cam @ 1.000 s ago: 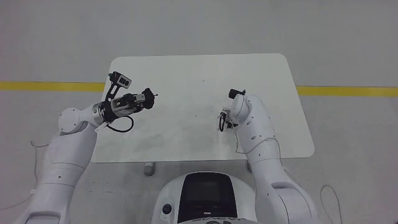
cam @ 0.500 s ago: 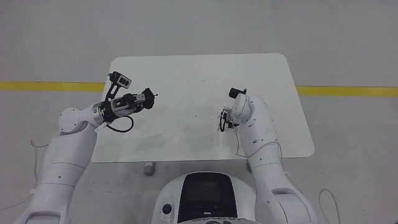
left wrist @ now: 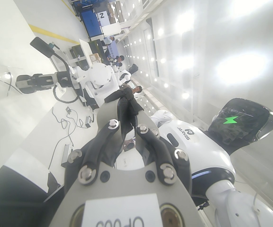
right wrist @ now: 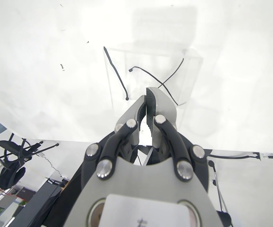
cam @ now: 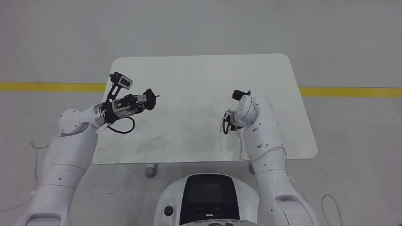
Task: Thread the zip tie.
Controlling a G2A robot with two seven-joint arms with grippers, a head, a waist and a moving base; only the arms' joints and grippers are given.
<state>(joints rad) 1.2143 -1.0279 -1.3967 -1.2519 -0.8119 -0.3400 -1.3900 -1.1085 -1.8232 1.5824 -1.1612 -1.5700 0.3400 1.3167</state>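
Note:
Three black zip ties lie in a shallow clear tray (right wrist: pixel 193 57) on the white table (cam: pixel 201 81): one straight zip tie (right wrist: pixel 116 72), and two crossed zip ties (right wrist: pixel 161 83). My right gripper (right wrist: pixel 146 99) hangs just above the tray's near side, shut with nothing between its pads. The left wrist view also has that gripper (left wrist: pixel 18 85) beside the tray (left wrist: pixel 6 68). My left gripper (left wrist: pixel 124 102) is held up over the table's left part (cam: pixel 152 98), well away from the tray. It is shut, and I see nothing clearly held in it.
The table's far half and right side are bare. Yellow floor lines (cam: pixel 38 86) run past the table. Cables and power bricks (left wrist: pixel 67 128) lie on the floor beside it.
The right arm has shifted slightly to the right, gripper still shut over the tray. The left arm has not moved.

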